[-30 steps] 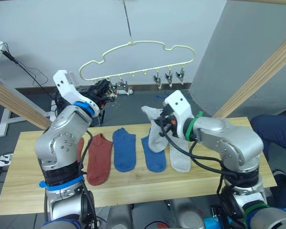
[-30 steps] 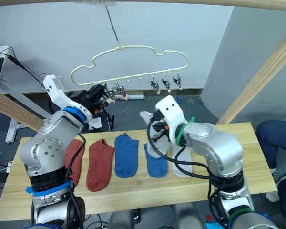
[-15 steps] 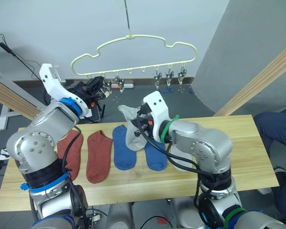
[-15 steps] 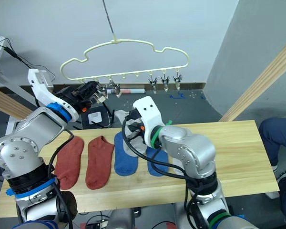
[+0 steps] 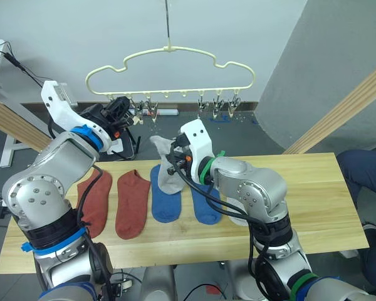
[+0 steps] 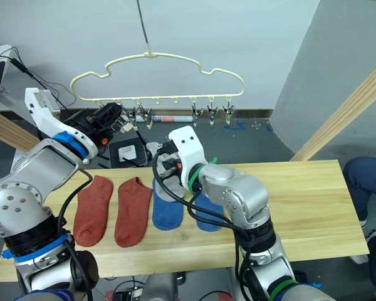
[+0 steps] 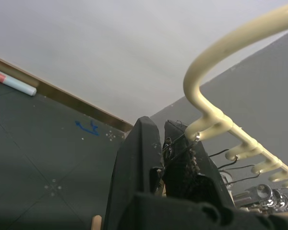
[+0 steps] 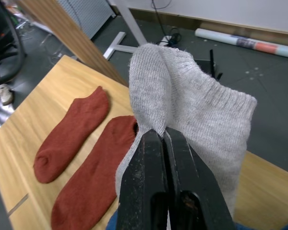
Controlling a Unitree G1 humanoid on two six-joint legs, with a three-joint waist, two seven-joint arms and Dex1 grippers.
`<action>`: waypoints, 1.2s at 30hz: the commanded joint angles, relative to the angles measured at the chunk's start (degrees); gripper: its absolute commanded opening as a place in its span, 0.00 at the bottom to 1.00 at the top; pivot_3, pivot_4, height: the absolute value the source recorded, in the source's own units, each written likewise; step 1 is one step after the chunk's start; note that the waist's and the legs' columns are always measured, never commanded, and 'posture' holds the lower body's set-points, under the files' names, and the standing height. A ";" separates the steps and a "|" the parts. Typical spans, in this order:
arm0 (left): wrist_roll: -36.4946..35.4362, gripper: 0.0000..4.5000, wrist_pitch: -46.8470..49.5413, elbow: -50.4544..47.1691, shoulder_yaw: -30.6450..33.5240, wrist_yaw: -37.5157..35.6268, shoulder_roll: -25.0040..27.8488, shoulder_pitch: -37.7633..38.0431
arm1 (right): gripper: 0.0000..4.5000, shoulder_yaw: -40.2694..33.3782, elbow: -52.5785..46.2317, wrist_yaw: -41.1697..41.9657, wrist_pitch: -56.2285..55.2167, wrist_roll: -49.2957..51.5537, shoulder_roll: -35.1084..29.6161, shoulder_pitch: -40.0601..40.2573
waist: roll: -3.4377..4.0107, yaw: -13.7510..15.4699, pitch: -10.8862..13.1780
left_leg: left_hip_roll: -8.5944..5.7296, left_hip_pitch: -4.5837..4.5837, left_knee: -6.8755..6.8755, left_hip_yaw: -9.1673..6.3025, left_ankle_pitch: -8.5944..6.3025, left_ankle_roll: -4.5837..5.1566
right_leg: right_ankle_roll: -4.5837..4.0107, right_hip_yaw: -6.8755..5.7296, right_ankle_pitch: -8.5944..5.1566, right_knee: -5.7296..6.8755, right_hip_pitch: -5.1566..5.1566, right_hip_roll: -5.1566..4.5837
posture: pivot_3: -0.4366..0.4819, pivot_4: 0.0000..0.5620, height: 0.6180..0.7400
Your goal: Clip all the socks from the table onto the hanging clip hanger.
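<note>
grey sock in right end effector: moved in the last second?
Yes. The grey sock went toward the robot's left, from over the right blue sock to over the left blue sock.

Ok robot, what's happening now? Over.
Right gripper shut on light grey fabric sock, lifted. Left gripper shut on clip of pale yellow wire hanger. Nothing in the way.

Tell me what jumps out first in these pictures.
The right gripper pinches a light grey sock, lifted above the table and the socks lying there. Above hangs the pale yellow clip hanger. The left gripper is raised to the clips at the hanger's left end.
</note>
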 commanded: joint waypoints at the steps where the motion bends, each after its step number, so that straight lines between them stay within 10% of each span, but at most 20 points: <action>1: -0.58 0.03 -0.98 -0.44 0.78 1.62 1.00 0.91 | 0.00 -0.22 -0.41 -1.56 -1.67 0.67 5.62 -3.20 | -0.01 0.00 0.11 | 0.00 0.00 0.00 0.01 0.00 0.00 | 0.00 0.00 0.00 0.00 0.00 0.00 | 0.37 0.75 1.00; 36: 3.28 0.03 -6.20 1.09 -5.85 -3.01 7.83 3.91 | 0.00 0.37 10.27 -8.43 -7.76 13.02 11.96 -10.68 | 0.02 -0.27 0.81 | 0.04 0.00 -0.05 0.06 -0.06 -0.13 | 0.01 0.07 -0.01 -0.05 -0.07 0.03 | 0.38 0.75 1.00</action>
